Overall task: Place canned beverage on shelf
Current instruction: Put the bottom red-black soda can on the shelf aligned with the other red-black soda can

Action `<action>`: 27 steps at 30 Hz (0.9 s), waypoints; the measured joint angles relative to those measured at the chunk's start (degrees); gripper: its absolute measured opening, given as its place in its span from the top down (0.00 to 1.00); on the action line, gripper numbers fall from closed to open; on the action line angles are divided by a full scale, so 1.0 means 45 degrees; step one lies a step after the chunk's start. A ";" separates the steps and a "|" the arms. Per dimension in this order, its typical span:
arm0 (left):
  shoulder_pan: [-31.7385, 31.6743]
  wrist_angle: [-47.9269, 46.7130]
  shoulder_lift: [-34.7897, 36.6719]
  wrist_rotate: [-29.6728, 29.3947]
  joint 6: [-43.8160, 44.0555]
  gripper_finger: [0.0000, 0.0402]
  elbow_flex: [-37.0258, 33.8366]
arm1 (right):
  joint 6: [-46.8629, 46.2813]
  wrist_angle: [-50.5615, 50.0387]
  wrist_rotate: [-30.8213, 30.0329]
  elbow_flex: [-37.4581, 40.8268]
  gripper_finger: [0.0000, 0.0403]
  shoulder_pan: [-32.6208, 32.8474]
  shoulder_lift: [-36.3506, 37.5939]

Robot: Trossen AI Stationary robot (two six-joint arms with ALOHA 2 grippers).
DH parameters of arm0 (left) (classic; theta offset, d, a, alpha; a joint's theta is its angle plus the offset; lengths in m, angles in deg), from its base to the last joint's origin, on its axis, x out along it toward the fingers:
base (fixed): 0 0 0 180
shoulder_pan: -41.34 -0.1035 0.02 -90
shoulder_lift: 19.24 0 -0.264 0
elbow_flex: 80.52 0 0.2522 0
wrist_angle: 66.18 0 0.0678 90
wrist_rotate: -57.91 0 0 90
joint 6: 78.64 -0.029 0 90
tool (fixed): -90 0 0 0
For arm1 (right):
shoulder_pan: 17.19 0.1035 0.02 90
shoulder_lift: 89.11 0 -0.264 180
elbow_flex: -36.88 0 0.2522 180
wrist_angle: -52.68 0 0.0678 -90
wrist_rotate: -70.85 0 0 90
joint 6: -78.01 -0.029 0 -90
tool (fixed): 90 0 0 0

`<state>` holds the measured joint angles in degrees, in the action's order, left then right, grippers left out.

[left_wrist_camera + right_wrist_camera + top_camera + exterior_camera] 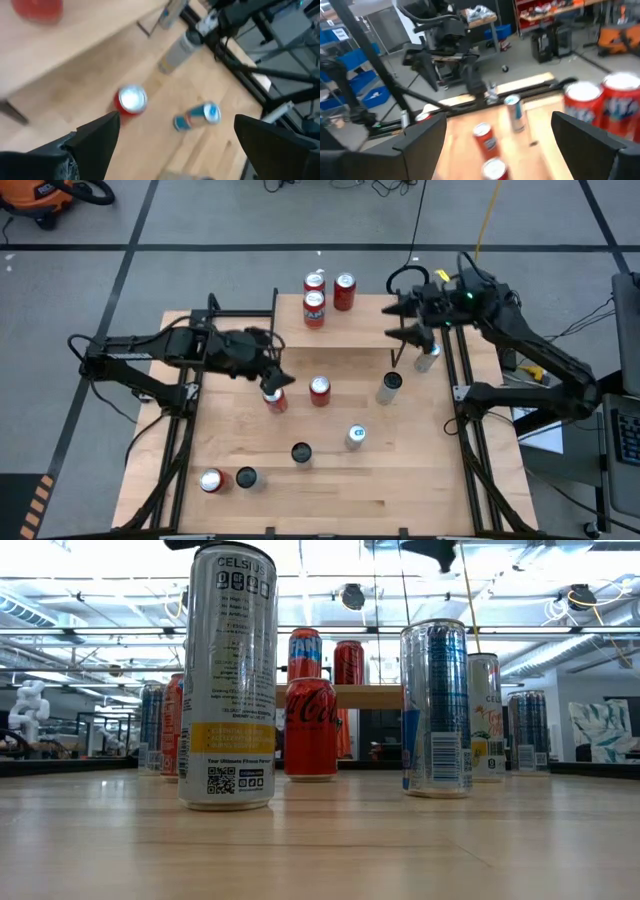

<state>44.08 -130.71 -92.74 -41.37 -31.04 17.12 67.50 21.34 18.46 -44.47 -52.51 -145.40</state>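
The left gripper hung with fingers spread wide over a red can on the table; the right gripper moved, fingers apart too, near the shelf.

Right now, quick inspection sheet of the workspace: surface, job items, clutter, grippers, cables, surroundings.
Surface: light wooden table in a black frame.
Job's things: shelf at the far edge carries three red cans. On the table stand red cans, slim silver cans and dark-topped cans, eight or so; one red can stands mid-table.
Clutter: nothing seen.
Grippers: left gripper open, empty, over a red can at the table's left. Right gripper open, empty, at the shelf's right end.
Cables: yellow cable and dark cables on the floor behind.
Surroundings: grey floor, orange vacuum, no people seen.
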 joint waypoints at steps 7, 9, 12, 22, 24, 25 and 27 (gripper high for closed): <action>0.1629 -0.1777 -0.0268 0.0812 0.2162 0.01 0.0000 | -0.0658 -0.1788 -0.1080 0.0000 0.16 0.1882 0.1366; 0.2294 -0.2473 -0.0341 0.1425 0.2937 0.01 0.0000 | -0.0660 -0.2029 -0.1336 0.0000 0.16 0.2245 0.1471; 0.3304 -0.3126 -0.0442 0.2200 0.4220 0.01 0.0000 | -0.0663 -0.2358 -0.1751 0.0000 0.16 0.2600 0.1525; 0.6450 -0.3739 -0.0426 0.2518 0.7642 0.01 -0.0005 | -0.0848 -0.2522 -0.1729 0.0000 0.16 0.2903 0.0998; 0.6628 -0.4066 -0.0431 0.1942 0.7878 0.01 -0.0005 | -0.0843 -0.2526 -0.1711 0.0000 0.16 0.2903 0.0911; 0.6616 -0.4199 -0.0428 0.1447 0.7888 0.01 -0.0005 | -0.0848 -0.2534 -0.1709 0.0000 0.16 0.2903 0.0882; 0.6441 -0.4410 -0.0431 0.0380 0.7543 0.01 -0.0005 | -0.0858 -0.2522 -0.1696 0.0000 0.16 0.2903 0.0845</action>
<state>73.06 -150.55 -94.68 -39.66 2.90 17.10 63.63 9.99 10.82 -44.47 -39.45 -141.60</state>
